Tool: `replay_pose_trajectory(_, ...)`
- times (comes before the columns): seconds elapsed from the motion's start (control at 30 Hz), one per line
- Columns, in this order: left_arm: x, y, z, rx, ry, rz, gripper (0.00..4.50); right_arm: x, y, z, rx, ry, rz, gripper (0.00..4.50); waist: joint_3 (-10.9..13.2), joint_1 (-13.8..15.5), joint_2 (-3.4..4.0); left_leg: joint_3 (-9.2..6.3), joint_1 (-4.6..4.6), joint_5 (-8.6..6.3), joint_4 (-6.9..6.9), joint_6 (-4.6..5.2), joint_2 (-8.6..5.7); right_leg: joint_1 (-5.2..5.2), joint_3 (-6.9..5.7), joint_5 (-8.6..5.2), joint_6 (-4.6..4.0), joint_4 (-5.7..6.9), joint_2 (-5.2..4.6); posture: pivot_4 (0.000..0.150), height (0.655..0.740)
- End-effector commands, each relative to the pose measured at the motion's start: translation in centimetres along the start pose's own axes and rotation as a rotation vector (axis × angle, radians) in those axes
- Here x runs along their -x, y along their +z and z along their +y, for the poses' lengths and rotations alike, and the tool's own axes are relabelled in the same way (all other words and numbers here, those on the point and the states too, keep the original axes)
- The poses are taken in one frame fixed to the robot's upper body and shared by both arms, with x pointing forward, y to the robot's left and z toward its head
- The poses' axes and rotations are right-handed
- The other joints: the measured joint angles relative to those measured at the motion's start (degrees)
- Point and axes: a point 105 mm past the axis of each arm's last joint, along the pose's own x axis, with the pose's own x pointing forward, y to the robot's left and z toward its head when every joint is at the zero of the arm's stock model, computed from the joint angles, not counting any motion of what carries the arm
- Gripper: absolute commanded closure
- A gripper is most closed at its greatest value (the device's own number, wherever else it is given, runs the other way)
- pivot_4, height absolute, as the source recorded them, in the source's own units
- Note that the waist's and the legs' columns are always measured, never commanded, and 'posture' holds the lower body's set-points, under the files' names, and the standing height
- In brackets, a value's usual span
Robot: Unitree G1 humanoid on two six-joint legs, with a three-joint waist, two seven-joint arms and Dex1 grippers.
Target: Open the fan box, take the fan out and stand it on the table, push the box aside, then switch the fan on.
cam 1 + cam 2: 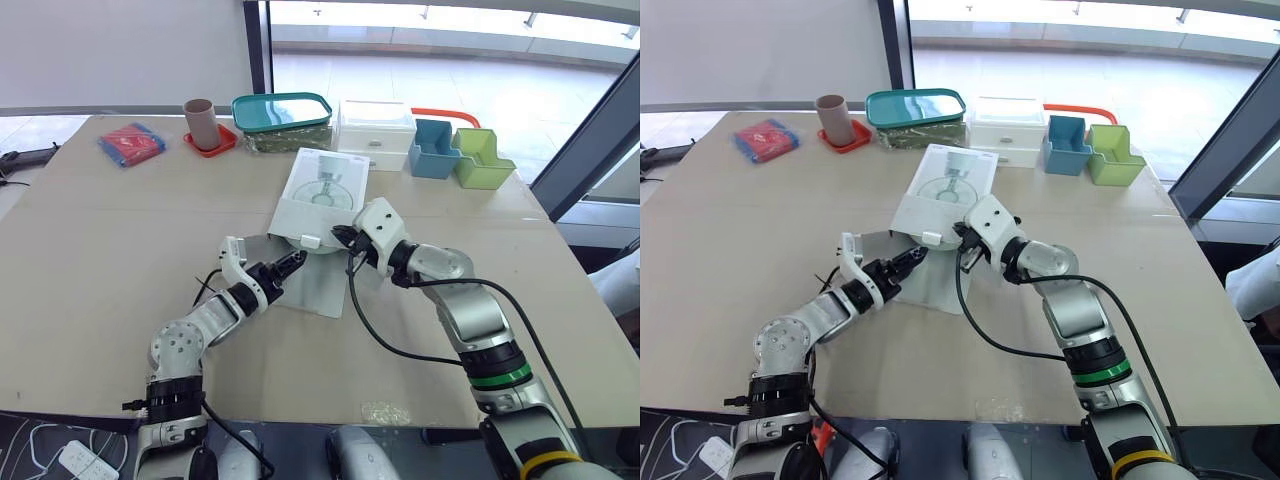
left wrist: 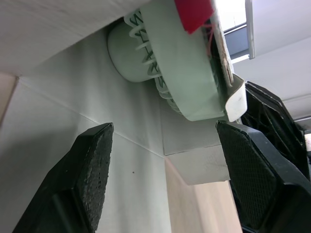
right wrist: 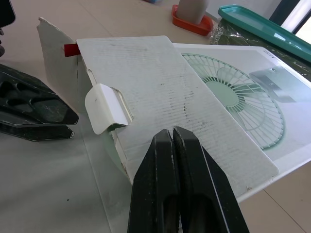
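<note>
Fan box (image 1: 320,195) lay on bench (image 1: 120,230), open end toward me, fan (image 2: 165,73) inside mouth. My left gripper (image 1: 293,262), spread wide, sat nearer, fan straight ahead; my right gripper (image 3: 173,132), pressed together, hung over top flap (image 3: 160,82).

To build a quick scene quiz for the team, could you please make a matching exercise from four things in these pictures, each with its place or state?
Column one:
1. left gripper
2. right gripper
3. fan
4. cup

Column two:
A. upright on the red coaster
B. shut
C. lying inside the open box
D. open

Pairs: 1-D, 2-B, 3-C, 4-A
</note>
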Motion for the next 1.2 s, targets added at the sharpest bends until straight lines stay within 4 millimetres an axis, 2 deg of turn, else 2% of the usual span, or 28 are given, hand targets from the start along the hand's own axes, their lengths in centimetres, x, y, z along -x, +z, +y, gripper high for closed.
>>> replay_pose_trajectory(0.03,-0.4,0.5,-0.2,0.015,-0.006,-0.030,0.89,0.1,-0.2,-0.1,0.009,0.005,0.019,4.45,0.00,0.01,0.00,0.00,0.00,0.00,0.00,0.00,0.00,0.00,0.00,0.00,0.00,0.00,0.00,0.150,0.7400)
replay_pose_trajectory(0.3,-1.0,-0.2,-0.2,0.056,-0.006,0.006,0.89,0.1,-0.2,-0.1,0.012,0.006,0.019,4.45,0.00,0.00,0.00,0.00,0.00,0.00,0.00,0.00,0.00,0.00,0.00,0.00,0.00,-0.01,0.00,0.150,0.7400)
replay_pose_trajectory(0.63,-2.0,0.6,-0.8,0.129,-0.020,-0.021,0.89,0.2,-0.3,0.0,0.007,-0.002,0.024,4.45,0.01,0.05,-0.02,-0.01,-0.02,0.00,0.00,0.00,-0.03,0.00,0.00,0.00,0.01,-0.02,-0.01,0.150,0.7400)
replay_pose_trajectory(1.0,-1.9,0.2,-1.5,0.054,-0.048,0.033,0.89,0.1,-0.4,0.3,-0.003,0.001,0.024,4.45,0.01,0.04,-0.02,-0.01,-0.02,0.01,0.00,-0.02,-0.04,0.00,0.00,-0.01,0.03,-0.03,-0.02,0.150,0.7400)
replay_pose_trajectory(1.2,-1.9,0.9,-2.0,0.086,-0.072,-0.009,0.89,0.0,-0.4,0.4,-0.004,0.003,0.022,4.45,0.01,0.04,-0.02,-0.01,-0.02,0.01,-0.01,-0.02,-0.04,0.00,0.01,-0.01,0.04,-0.03,-0.02,0.150,0.7400)
